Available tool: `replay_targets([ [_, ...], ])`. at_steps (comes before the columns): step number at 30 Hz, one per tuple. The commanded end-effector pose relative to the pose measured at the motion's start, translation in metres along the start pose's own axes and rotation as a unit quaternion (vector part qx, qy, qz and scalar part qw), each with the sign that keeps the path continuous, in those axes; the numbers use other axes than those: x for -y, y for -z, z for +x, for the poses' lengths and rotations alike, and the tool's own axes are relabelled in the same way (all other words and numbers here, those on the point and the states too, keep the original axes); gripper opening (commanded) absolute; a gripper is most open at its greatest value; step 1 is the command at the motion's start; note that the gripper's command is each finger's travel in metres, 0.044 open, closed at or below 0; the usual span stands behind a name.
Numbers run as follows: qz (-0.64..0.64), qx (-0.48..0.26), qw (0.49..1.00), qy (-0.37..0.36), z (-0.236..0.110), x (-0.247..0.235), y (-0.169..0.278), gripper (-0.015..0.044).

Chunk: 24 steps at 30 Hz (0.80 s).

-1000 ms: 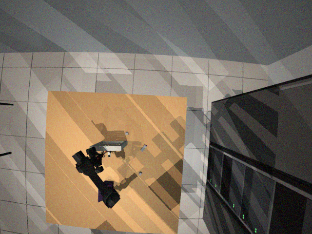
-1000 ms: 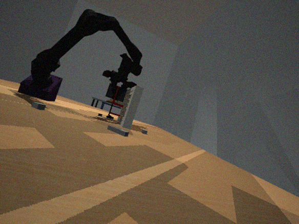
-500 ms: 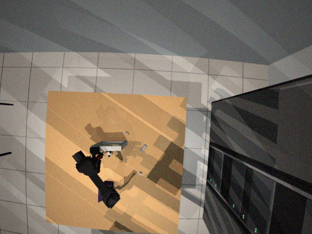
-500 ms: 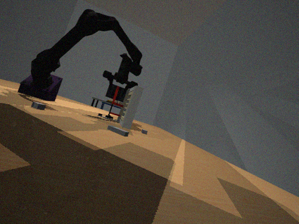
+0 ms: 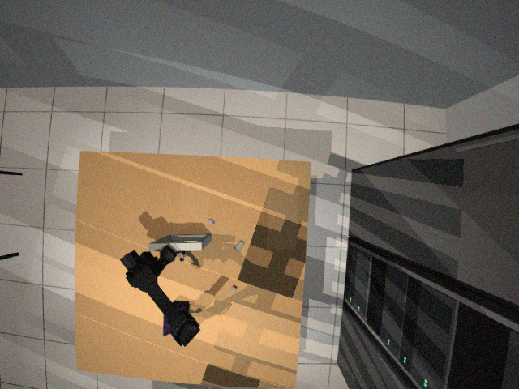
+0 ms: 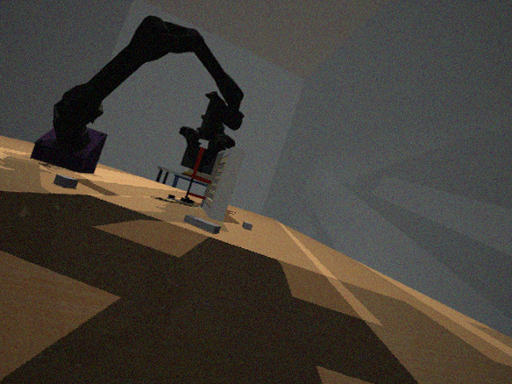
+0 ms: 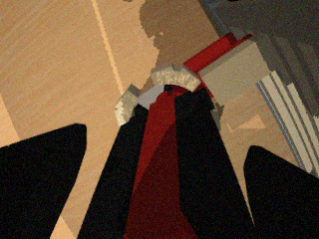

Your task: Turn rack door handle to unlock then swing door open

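Note:
My gripper (image 5: 169, 254) (image 6: 197, 169) (image 7: 167, 147) is open and points down over the near side of the rack. A red upright handle (image 6: 197, 161) (image 7: 159, 179) stands between its two black fingers, and a gap shows beside it in the exterior view. The pale rack (image 5: 182, 245) (image 6: 228, 183) stands close beside the gripper. A red bar (image 7: 206, 52) runs beside a pale block (image 7: 236, 72) near the rack. I cannot tell the door's angle or the handle's turn. Pale curved ridged pieces (image 7: 174, 77) lie past the fingertips.
A grey bar (image 5: 238, 245) (image 6: 202, 223) and two small grey blocks (image 5: 211, 221) (image 5: 233, 288) lie on the wooden table (image 5: 126, 180) beyond the rack's right end. My arm (image 5: 161, 297) (image 6: 120, 66) arches over from its purple base (image 6: 93, 151). Dark server cabinets (image 5: 402, 201) stand right of the table.

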<state>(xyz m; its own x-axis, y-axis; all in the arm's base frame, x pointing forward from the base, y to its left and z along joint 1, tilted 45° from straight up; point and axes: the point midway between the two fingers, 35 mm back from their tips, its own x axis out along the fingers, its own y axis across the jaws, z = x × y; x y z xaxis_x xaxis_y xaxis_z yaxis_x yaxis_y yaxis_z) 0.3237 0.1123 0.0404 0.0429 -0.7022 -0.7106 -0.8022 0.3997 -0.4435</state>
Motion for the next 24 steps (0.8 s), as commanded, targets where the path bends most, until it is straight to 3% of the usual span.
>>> replay_targets([
  [1, 0.102, -0.001, 0.995, 0.001, 0.0001, 0.0001, 0.0003, 0.0299],
  [12, 0.366, 0.000, 0.931, 0.000, 0.0001, -0.0001, 0.0001, 0.0299],
  [24, 0.622, 0.000, 0.783, 0.001, 0.0002, -0.0001, 0.0001, 0.0299],
])
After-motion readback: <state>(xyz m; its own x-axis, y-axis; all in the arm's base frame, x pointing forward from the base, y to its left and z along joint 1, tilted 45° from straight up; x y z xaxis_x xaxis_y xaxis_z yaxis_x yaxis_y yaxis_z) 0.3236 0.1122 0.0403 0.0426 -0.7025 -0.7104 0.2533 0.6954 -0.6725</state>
